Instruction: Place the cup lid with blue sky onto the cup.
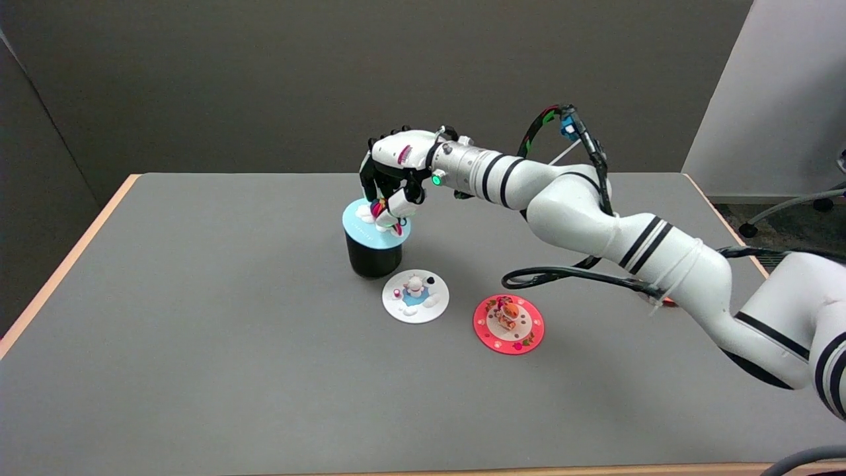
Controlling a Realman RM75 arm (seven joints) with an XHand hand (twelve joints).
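Note:
A black cup [373, 256] stands upright near the table's middle. The light-blue sky lid [362, 227] with white clouds lies across its mouth. My right hand [393, 175] hangs directly over it, fingers curled down around the small colourful figure [382, 211] on the lid's top. The fingertips pinch that figure from both sides. The back part of the lid is hidden by the hand.
A white lid [416, 295] with a small figure lies flat just right of the cup's base. A red lid [508, 324] with an orange figure lies further right. A black cable [562, 274] loops down from my arm above the grey table [198, 330].

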